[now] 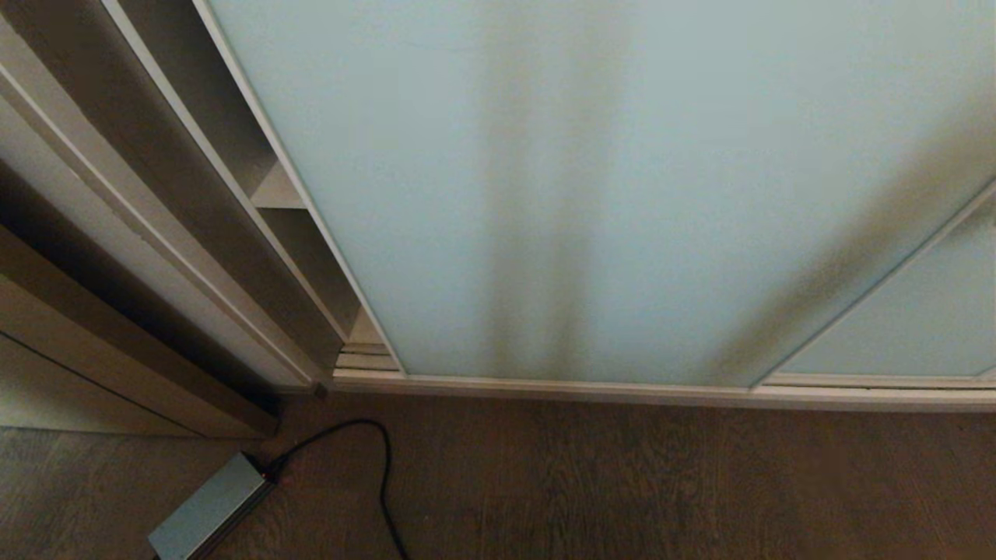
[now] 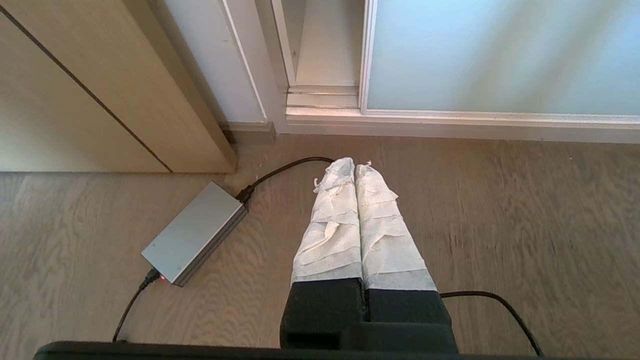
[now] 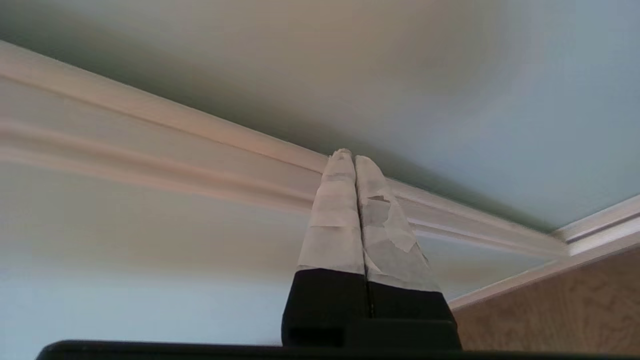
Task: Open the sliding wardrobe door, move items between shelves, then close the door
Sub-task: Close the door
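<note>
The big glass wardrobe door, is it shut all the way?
No. The sliding wardrobe door stands slightly open: beside its left edge a narrow gap shows a shelf inside the wardrobe.

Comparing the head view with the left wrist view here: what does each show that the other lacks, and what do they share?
Head view only: a shelf inside the narrow gap left of the door, and a second glass panel at the right.

Left wrist view only: the left tool, shut, hanging above the floor with nothing in it, and a second cable beside it.

Both: the sliding door, the floor track, the wooden floor, the grey box with its cable, and the wooden panel at the left.
</note>
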Robot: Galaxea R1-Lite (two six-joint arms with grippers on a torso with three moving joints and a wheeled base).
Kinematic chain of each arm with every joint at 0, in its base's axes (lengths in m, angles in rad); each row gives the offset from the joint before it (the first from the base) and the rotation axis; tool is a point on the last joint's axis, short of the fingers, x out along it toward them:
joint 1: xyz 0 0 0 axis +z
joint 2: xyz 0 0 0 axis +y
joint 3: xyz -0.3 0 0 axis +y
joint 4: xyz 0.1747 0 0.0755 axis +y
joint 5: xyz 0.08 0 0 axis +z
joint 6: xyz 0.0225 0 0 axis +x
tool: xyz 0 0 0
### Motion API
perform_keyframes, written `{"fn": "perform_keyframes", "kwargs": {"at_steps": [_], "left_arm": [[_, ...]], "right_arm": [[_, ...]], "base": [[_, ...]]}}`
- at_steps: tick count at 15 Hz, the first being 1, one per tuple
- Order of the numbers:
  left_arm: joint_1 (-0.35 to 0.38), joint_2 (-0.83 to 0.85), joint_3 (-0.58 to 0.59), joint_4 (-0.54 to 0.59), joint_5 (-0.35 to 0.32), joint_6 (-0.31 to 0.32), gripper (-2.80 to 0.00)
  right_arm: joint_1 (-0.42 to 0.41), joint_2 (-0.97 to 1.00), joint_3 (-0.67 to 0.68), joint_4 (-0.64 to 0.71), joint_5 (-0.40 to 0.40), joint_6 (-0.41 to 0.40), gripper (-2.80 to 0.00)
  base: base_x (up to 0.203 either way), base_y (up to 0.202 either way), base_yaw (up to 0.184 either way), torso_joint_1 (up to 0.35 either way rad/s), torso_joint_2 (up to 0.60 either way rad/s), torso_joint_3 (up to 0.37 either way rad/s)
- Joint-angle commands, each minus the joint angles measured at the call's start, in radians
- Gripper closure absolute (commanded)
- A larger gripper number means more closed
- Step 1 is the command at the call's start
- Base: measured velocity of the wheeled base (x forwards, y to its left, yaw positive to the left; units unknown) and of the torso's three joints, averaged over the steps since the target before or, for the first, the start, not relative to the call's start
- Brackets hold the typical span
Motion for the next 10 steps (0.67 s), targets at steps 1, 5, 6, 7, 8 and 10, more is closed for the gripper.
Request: {"fn": "perform_keyframes", "kwargs": {"at_steps": [1, 5, 6, 7, 8, 10], "left_arm": [[0.000, 0.000, 0.000, -0.001, 0.000, 0.001, 0.00], [0.000, 0.000, 0.000, -0.001, 0.000, 0.000, 0.00], [0.000, 0.000, 0.000, 0.000, 0.000, 0.000, 0.00], [0.000, 0.000, 0.000, 0.000, 0.000, 0.000, 0.00], [0.000, 0.000, 0.000, 0.000, 0.000, 0.000, 0.00], [0.000, 0.000, 0.000, -0.001, 0.000, 0.000, 0.00]], "right_arm": [[0.024, 0.033, -0.003, -0.005, 0.003, 0.006, 0.00], [0.042, 0.042, -0.001, -0.004, 0.003, 0.006, 0.00], [0.055, 0.043, 0.004, -0.004, 0.003, 0.004, 0.00], [0.067, 0.043, 0.008, -0.006, 0.000, 0.001, 0.00], [0.071, 0.043, 0.011, -0.006, -0.002, 0.000, 0.00], [0.072, 0.042, 0.009, -0.006, -0.003, 0.000, 0.00]], "base": [[0.000, 0.000, 0.000, 0.000, 0.00, 0.000], [0.000, 0.000, 0.000, 0.000, 0.00, 0.000], [0.000, 0.000, 0.000, 0.000, 0.00, 0.000], [0.000, 0.000, 0.000, 0.000, 0.00, 0.000], [0.000, 0.000, 0.000, 0.000, 0.00, 0.000], [0.000, 0.000, 0.000, 0.000, 0.00, 0.000]]}}
